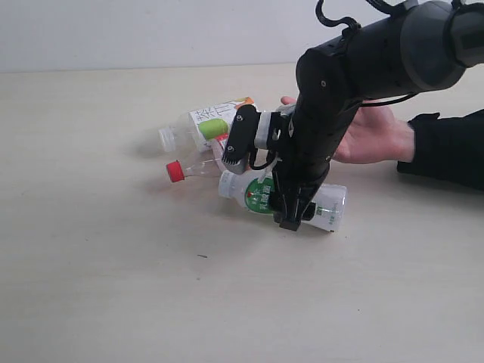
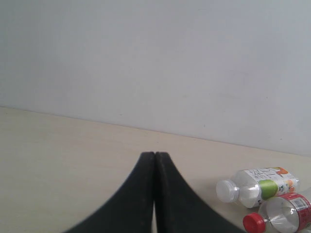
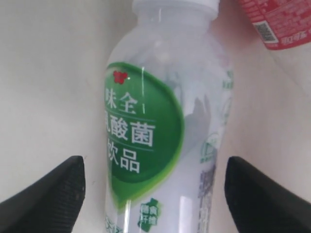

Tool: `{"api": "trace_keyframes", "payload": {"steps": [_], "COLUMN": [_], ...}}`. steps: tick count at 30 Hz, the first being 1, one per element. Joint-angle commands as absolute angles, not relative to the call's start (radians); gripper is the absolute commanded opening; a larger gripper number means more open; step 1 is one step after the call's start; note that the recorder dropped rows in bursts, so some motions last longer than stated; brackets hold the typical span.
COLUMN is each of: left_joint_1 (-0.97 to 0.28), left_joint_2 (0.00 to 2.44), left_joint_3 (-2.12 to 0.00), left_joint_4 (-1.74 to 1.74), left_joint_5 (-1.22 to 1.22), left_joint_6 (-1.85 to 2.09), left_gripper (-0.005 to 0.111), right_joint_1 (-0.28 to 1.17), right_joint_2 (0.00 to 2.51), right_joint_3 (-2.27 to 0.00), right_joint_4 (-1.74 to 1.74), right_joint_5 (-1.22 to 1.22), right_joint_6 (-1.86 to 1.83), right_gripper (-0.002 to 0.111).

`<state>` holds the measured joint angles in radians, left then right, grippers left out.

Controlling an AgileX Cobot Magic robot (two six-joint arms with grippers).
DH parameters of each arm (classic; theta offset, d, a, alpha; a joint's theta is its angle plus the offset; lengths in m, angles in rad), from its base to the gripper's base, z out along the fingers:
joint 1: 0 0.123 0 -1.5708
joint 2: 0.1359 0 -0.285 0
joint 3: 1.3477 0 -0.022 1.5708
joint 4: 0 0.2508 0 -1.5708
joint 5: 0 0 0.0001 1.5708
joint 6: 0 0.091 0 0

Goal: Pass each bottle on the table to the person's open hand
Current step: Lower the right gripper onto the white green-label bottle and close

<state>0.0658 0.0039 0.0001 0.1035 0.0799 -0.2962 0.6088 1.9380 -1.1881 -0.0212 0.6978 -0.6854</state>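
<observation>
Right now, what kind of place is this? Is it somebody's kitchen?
Probably a robot testing room, not a kitchen: a bare table against a plain wall, a black robot arm over lying bottles, and a person's open hand held out.

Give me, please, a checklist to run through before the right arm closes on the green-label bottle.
1. Right gripper open, fingers either side of the green-and-white bottle: ok.
2. Red-label bottle outside the fingers' gap: ok.
3. Fingers low enough on the bottle for a firm hold: cannot tell.
4. Person's open hand held palm up: ok.
5. Left gripper shut, apart from the bottles: ok.
</observation>
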Motion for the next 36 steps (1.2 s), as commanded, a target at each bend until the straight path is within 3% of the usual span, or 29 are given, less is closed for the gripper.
{"api": "trace_keyframes", "payload": {"steps": [1,19,24,29,36], "left_joint_1": [0.069,0.069,0.069,0.069,0.069], "left_joint_2": [0.000,0.000,0.000,0.000,0.000], "left_joint_3": [0.000,0.000,0.000,0.000,0.000], "left_joint_4": [0.098,0.098,0.098,0.098,0.098], "left_joint_5": [0.078,0.078,0.078,0.078,0.078], "left_joint_6": [-0.291,-0.291,-0.291,-0.291,-0.291], "left_gripper": [0.001,0.001,0.001,0.001,0.001], "right_joint_1": [0.611,0.611,0.611,0.616,0.616], "right_joint_2": [1.948,2.003,2.003,1.984,1.873], "right_joint_3": [-1.196,-1.196,-1.196,-1.196,-1.198], "right_joint_4": [-0.030,-0.028,-0.026,-0.012,0.060], "right_joint_5": [0.684,0.697,0.763,0.847,1.004], "right_joint_6": [-0.676,-0.627,-0.623,-0.600,-0.593], "right_gripper": [0.075,0.071,0.046,0.004,0.000]}}
